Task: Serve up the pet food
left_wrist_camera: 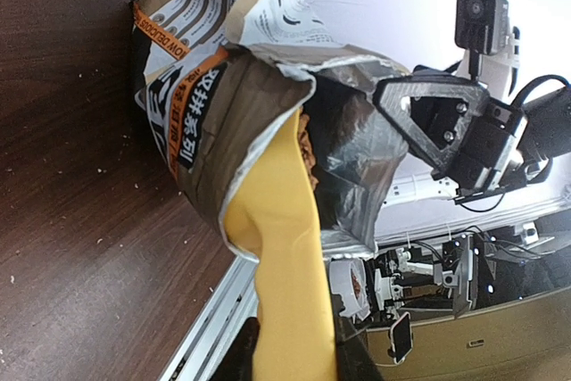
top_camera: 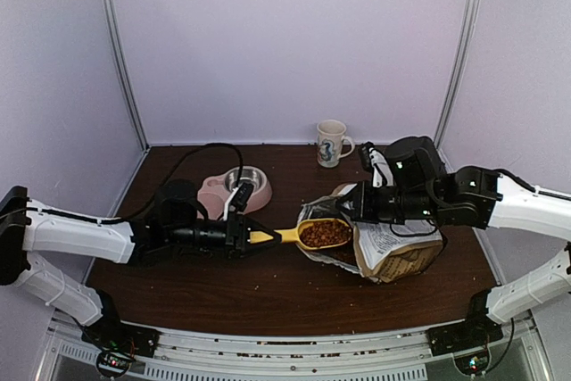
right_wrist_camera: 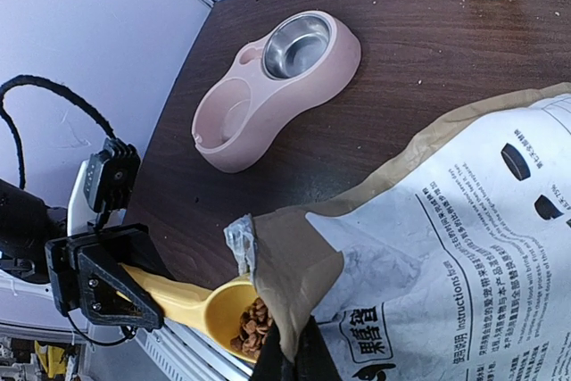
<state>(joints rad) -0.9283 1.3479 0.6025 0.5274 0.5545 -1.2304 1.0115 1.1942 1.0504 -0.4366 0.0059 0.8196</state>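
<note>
The pet food (top_camera: 325, 234) fills the bowl of a yellow scoop (top_camera: 308, 234) held at the open mouth of a tan-and-white bag (top_camera: 393, 252). My left gripper (top_camera: 243, 237) is shut on the scoop's handle; in the left wrist view the yellow scoop (left_wrist_camera: 290, 247) reaches into the bag (left_wrist_camera: 214, 86). My right gripper (top_camera: 357, 202) is shut on the bag's top edge, holding the mouth open. In the right wrist view kibble (right_wrist_camera: 254, 326) shows in the scoop (right_wrist_camera: 192, 302) beside the bag flap (right_wrist_camera: 303, 265). A pink double pet bowl (top_camera: 234, 189) with a steel insert stands behind the scoop.
A white mug (top_camera: 331, 143) with a blue print stands at the back by the wall. The pink bowl (right_wrist_camera: 277, 86) lies left of the bag in the right wrist view. Crumbs dot the dark wooden table (top_camera: 268, 292). Purple walls enclose the sides and back.
</note>
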